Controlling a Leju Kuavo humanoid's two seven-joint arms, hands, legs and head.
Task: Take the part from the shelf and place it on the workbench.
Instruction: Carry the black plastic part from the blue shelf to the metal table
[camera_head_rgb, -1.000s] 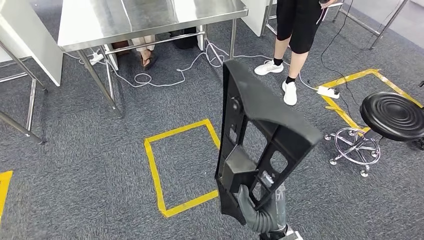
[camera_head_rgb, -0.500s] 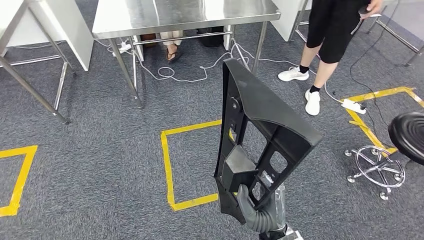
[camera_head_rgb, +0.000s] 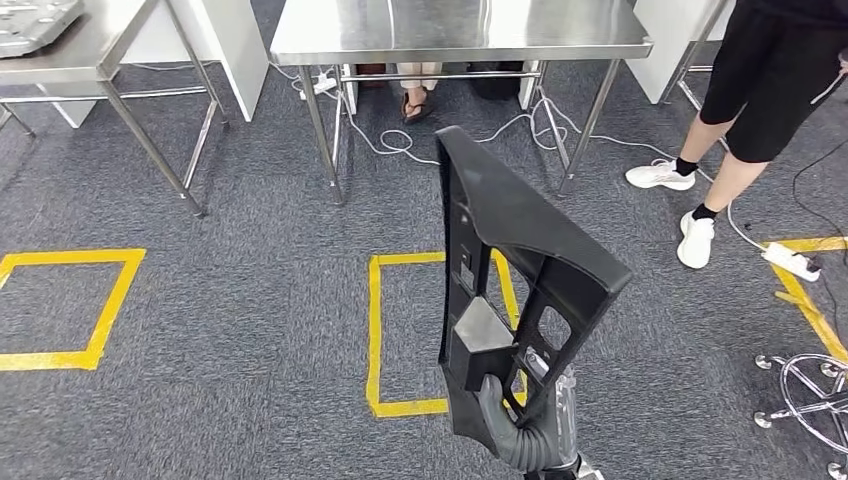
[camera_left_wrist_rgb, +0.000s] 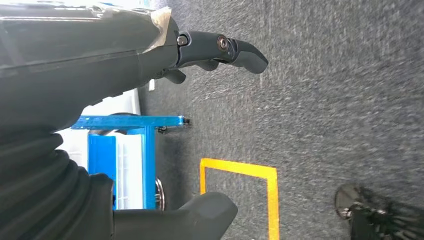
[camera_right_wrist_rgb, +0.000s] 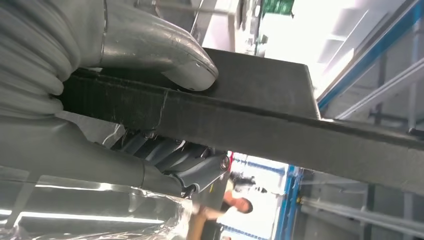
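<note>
1. The right hand (camera_head_rgb: 520, 425) is gripping the black part (camera_head_rgb: 510, 270) at its lower end, at the near edge of the head view, and is holding it upright above the floor.
2. In the right wrist view, the grey thumb (camera_right_wrist_rgb: 165, 55) is pressing on one face of the part (camera_right_wrist_rgb: 260, 107), and the darker fingers (camera_right_wrist_rgb: 185, 160) are wrapping the opposite face.
3. The part is an open-framed black plastic panel with several cut-outs; its upper end is tilting toward the far side of the scene.
4. The left hand (camera_left_wrist_rgb: 150, 75) is hanging over grey carpet with its fingers apart and nothing between them.
5. A steel workbench (camera_head_rgb: 460, 30) is standing at the far side, straight ahead of the part and well apart from it.
6. A yellow tape square (camera_head_rgb: 375, 330) is lying on the floor between the part and the workbench.
7. A person (camera_head_rgb: 760, 90) in black shorts and white shoes is standing at far right.
</note>
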